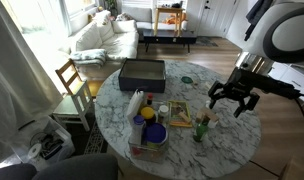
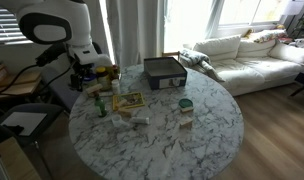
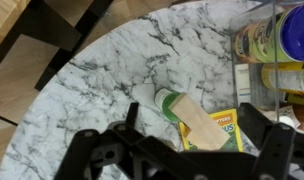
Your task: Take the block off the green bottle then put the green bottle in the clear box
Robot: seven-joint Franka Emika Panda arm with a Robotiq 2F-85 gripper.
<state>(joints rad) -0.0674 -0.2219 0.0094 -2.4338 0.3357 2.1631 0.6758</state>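
Plainly, in an exterior view the gripper [image 1: 234, 104] hangs spread wide and empty above the right side of the marble table [image 1: 224, 140]. The green bottle [image 1: 201, 130] stands upright on the table below it and a little to the left. The block on its top is small but can be made out here. Farther left, at the near edge, sits the clear box [image 1: 152, 150], already holding a few things, with a white bottle [image 1: 137, 103] behind it. A dark box [image 1: 142, 72] sits at the far side, well apart.

In an exterior view from another side, the gripper [image 2: 84, 80] is over the table's left edge. The green bottle [image 2: 102, 105] is just right of it and nearer, beside a flat card [image 2: 127, 100]. I cannot pick out the clear box with any certainty here.

The wrist view looks almost straight down. The green bottle [image 3: 170, 102] shows end-on, near the centre and just beyond the open jaws. The block [image 3: 207, 126], a pale wooden strip, lies across its top and slants toward the lower right, over the card [image 3: 228, 128]. The clear box [image 3: 282, 12] fills the upper right corner. Nothing stands between gripper and block. My guess is the jaws should close across the strip's narrow width, since the bottle looks easy to tip.
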